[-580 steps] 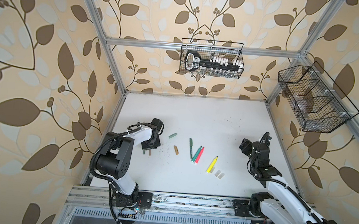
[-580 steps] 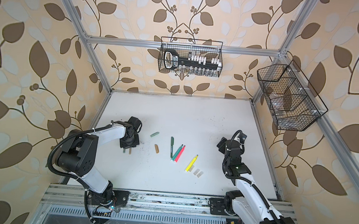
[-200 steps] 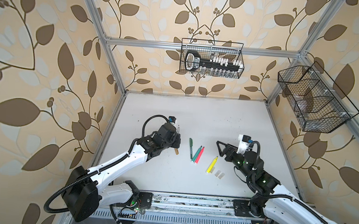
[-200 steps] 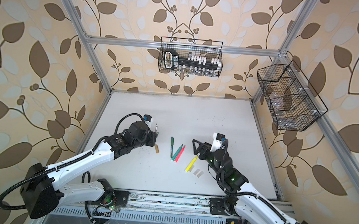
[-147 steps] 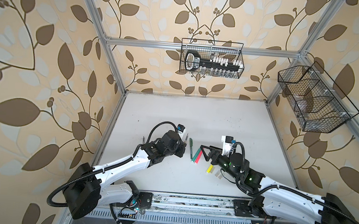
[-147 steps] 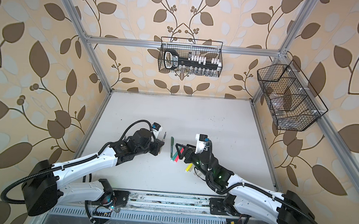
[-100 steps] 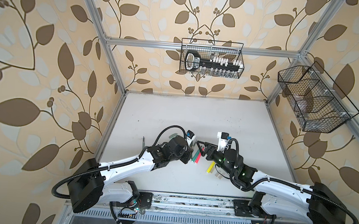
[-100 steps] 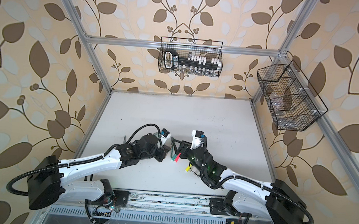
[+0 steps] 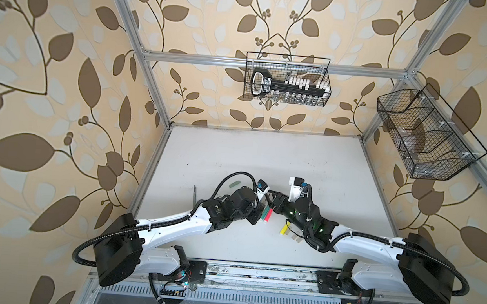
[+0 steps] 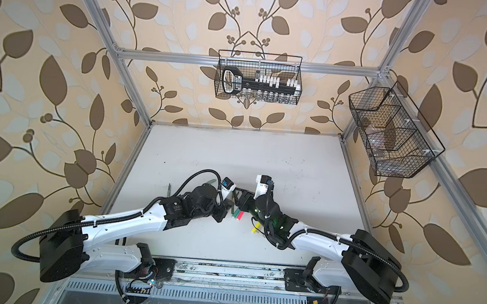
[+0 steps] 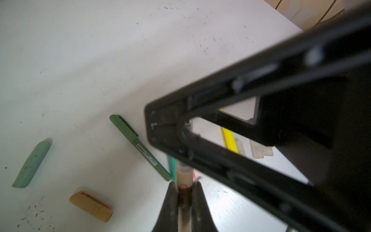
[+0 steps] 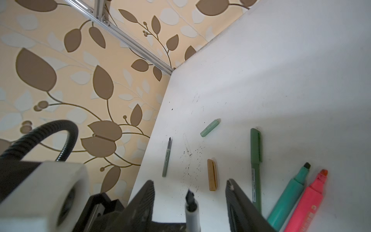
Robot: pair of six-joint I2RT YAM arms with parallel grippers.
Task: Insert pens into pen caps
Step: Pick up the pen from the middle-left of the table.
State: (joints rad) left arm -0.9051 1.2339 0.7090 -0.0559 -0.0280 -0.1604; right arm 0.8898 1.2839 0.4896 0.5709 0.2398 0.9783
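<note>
My left gripper (image 11: pixel 183 185) is shut on the tan pen (image 11: pixel 183 176), low over the middle of the table. The pen's dark tip (image 12: pixel 190 197) pokes up between the fingers of my right gripper (image 12: pixel 190 183), which stand apart without touching it. In both top views the two grippers (image 9: pixel 257 211) (image 9: pixel 271 200) meet nose to nose. On the table lie the tan cap (image 12: pixel 212 174), the sage cap (image 12: pixel 209 128), the grey-green pen (image 12: pixel 167 158) and the dark green pen (image 12: pixel 256 166) with a cap on. Beside them are green (image 12: pixel 291 192), pink-red (image 12: pixel 309 200) and yellow (image 11: pixel 229 140) markers and clear caps (image 11: pixel 261 148).
Wire baskets hang on the back wall (image 9: pixel 287 79) and the right wall (image 9: pixel 425 133). The grey-green pen lies close to the table's left edge rail (image 9: pixel 149 178). Ink specks mark the white tabletop (image 12: pixel 190 154) near the tan cap.
Both arms have swung in from the sides to meet at the middle. The left one brought the tan pen along. The right gripper's fingers have come closer together around the tip.
</note>
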